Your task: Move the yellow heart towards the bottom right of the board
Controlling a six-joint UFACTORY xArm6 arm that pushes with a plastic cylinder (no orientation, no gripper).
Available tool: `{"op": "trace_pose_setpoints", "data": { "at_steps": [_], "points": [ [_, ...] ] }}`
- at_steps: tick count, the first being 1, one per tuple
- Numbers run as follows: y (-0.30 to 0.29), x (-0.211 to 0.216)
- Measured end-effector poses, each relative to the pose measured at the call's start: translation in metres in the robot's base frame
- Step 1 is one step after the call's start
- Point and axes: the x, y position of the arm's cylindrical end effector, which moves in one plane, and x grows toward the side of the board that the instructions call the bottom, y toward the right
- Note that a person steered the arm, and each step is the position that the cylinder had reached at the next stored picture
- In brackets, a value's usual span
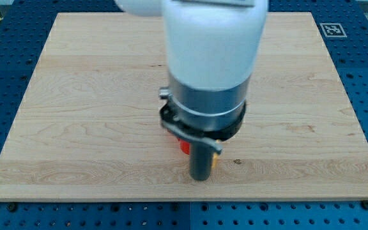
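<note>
The arm's white and grey body fills the middle of the view and hides much of the wooden board [75,115]. My tip [200,179] is the lower end of the dark rod, low on the board, a little right of centre. A small sliver of yellow block [214,160] shows just right of the rod, touching or very close to it; its shape is hidden. A bit of a red block [184,147] shows just left of the rod, partly under the arm.
The board lies on a blue perforated table [5,64]. A black-and-white marker tag [333,29] sits on the table past the board's top right corner. The board's bottom edge [171,202] runs just below my tip.
</note>
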Motion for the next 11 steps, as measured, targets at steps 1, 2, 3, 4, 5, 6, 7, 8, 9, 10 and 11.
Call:
{"op": "trace_pose_setpoints", "data": {
  "at_steps": [1,2,3,4,5,6,7,8,9,10,11],
  "points": [
    [0.050,-0.007],
    [0.079,-0.020],
    [0.064,-0.002],
    [0.018,0.016],
    [-0.007,0.006],
    [-0.003,-0.032],
    [0.021,-0.081],
    [0.059,-0.103],
    [0.064,-0.081],
    [0.076,-0.068],
    [0.075,-0.068]
  ]
}}
